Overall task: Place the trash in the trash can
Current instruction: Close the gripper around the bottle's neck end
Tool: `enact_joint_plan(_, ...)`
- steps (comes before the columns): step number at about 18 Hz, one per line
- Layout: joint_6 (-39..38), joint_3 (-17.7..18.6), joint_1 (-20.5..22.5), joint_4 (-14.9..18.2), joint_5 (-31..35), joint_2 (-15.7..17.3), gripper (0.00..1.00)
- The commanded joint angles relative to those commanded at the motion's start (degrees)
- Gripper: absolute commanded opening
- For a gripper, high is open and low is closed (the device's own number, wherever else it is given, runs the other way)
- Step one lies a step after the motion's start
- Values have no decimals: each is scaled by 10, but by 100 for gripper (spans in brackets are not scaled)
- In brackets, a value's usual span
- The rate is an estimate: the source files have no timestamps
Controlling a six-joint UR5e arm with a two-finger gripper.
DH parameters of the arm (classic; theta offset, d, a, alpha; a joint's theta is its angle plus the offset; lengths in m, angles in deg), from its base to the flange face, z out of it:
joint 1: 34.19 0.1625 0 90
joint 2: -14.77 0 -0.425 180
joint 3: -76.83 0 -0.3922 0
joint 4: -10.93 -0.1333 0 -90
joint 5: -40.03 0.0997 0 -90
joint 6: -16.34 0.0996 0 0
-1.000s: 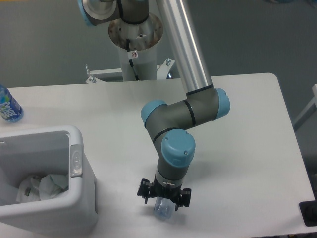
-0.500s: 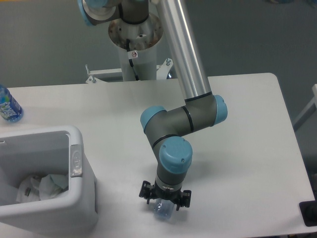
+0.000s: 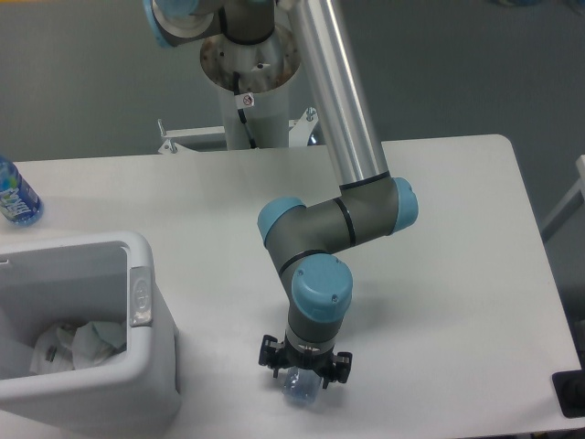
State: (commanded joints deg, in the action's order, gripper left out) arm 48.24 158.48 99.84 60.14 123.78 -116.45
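Note:
My gripper [image 3: 303,369] points straight down near the table's front edge, right over a clear plastic bottle [image 3: 299,388]. Only the bottle's rounded pale blue end shows below the gripper; the rest is hidden under the wrist. The fingers are visible on either side of the bottle, nearly wide open. The white trash can [image 3: 146,366] stands at the front left, its grey oval latch [image 3: 140,294] facing the arm. Crumpled white paper [image 3: 80,344] lies inside it.
A blue-labelled water bottle [image 3: 15,194] stands at the table's left edge, behind the bin. The arm's base column [image 3: 251,82] rises behind the table's far edge. A dark object [image 3: 570,393] sits on the table's front right corner.
The arm has folded slightly inward and the gripper has sunk a little lower over the bottle. The bottle end stays under it.

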Motion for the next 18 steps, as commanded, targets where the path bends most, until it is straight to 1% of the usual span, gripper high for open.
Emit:
enact_joint_plan(2, 0, -2, 0, -1, 4, -1, 70)
enact_joint_plan(3, 0, -1, 0, 0, 4, 0, 67)
enact_joint_plan(5, 0, -1, 0, 0, 4, 1, 64)
enact_joint_plan(10, 1, -2, 0, 0, 4, 4, 62)
enact_joint_plan(11, 1, -2, 0, 0, 4, 4, 59)
enact_joint_plan(18, 2, -4, 0, 0, 5, 7, 59)
